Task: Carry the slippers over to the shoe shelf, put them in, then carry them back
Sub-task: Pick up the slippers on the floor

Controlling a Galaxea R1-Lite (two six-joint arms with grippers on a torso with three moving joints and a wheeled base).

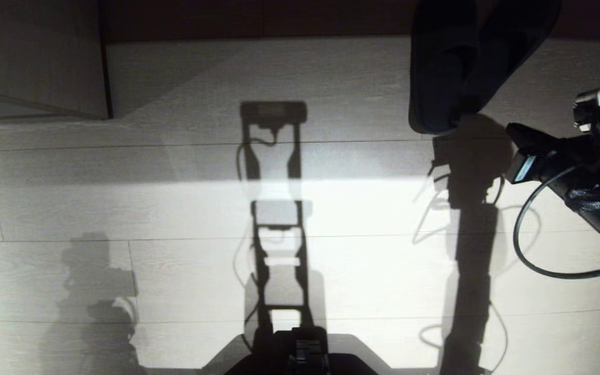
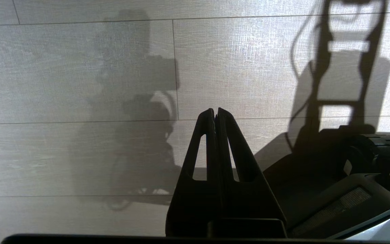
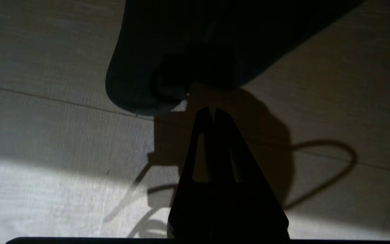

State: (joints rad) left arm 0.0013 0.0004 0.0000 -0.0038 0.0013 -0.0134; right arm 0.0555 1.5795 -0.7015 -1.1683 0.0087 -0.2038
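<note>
Flat, dark slippers (image 1: 446, 67), lying as a pair on the pale wood floor (image 1: 123, 198), far and to the right in the head view, one partly over the other. Probably light and soft, so likely to bend and hang down when lifted by one end. Not fragile, and probably not slippery. Best to pinch both at once where the two overlap, near the rounded end closest to the robot, or else to take them by the upper edge of the open backs. Hard to tell in this shadow which end is toe and which is heel.

Right hand (image 3: 214, 112) closed, fingers pressed together, holding nothing. Pointing toward the slippers and low over the floor, with the tips just short of the nearest rounded end, near it but apart from it. Must open before any grip is possible, then go forward a little so that one finger passes under or inside the soft edge.

Left hand (image 2: 215, 113) also closed and empty, hanging over the floor beside the robot base (image 2: 350, 162), well apart from the slippers.

Wooden panel (image 1: 34, 57) with a dark edge visible at the far left of the head view; cannot tell whether part of the shoe shelf.
</note>
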